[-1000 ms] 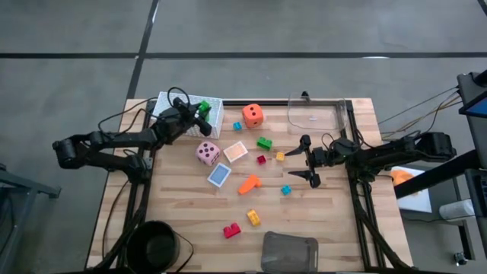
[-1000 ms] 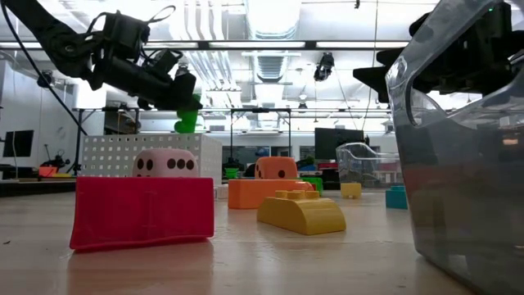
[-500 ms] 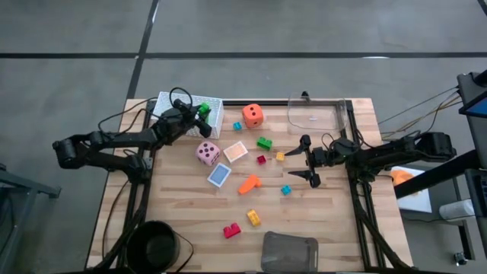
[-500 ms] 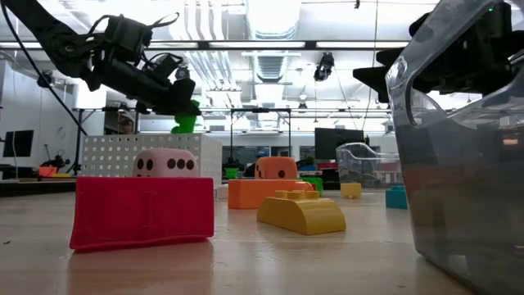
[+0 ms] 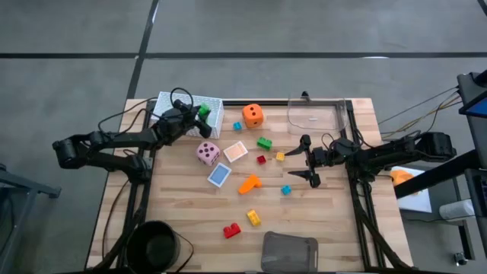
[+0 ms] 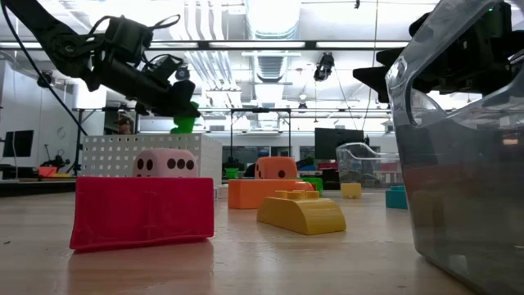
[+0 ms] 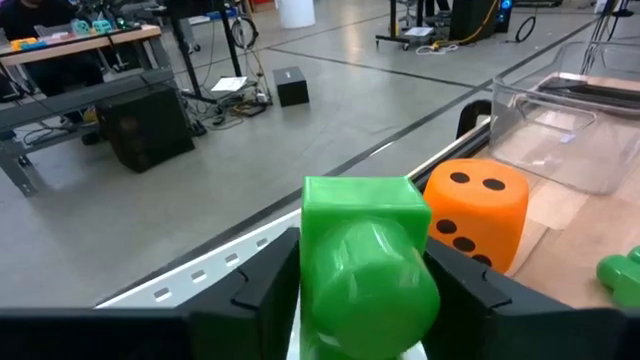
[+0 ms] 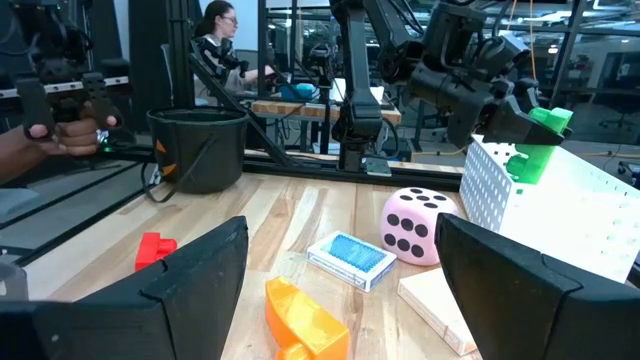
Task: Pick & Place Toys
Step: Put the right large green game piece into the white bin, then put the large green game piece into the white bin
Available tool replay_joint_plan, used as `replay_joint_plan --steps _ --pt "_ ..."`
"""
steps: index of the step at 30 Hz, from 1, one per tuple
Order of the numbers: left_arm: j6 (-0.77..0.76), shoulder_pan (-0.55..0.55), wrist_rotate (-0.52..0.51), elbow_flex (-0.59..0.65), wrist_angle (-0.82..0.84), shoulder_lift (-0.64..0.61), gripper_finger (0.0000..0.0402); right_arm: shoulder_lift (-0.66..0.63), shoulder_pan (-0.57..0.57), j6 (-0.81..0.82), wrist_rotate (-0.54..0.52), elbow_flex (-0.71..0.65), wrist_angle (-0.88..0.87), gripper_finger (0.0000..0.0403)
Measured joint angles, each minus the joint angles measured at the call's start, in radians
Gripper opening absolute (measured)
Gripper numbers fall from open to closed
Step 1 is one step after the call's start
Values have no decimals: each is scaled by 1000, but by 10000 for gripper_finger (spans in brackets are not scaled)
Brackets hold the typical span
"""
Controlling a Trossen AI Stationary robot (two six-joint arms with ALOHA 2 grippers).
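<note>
Left gripper raised over the white perforated basket at the far left of the surface, jaws closed on a green brick — held in the air above the basket's rim. Right gripper raised over the right side of the surface, jaws spread wide and holding nothing, near a yellow brick and a teal brick. Scattered between the arms: pink die, orange die, blue card and peach card — all resting on the surface.
</note>
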State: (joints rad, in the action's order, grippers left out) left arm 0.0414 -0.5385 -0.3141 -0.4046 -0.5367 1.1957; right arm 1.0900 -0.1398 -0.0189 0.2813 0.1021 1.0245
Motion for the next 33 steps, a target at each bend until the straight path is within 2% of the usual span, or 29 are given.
replay_joint_plan --steps 10,15,25,33 --pt "-16 0 1 0 18 0 183 0 0 0 0 0 0 320" --pt "-16 0 38 0 -18 0 184 0 0 0 0 0 0 320" --pt "16 27 244 -1 -169 -1 185 0 0 -1 -14 0 -25 320" --pt "38 111 417 -1 -172 -1 185 0 0 -2 -39 -2 -32 320"
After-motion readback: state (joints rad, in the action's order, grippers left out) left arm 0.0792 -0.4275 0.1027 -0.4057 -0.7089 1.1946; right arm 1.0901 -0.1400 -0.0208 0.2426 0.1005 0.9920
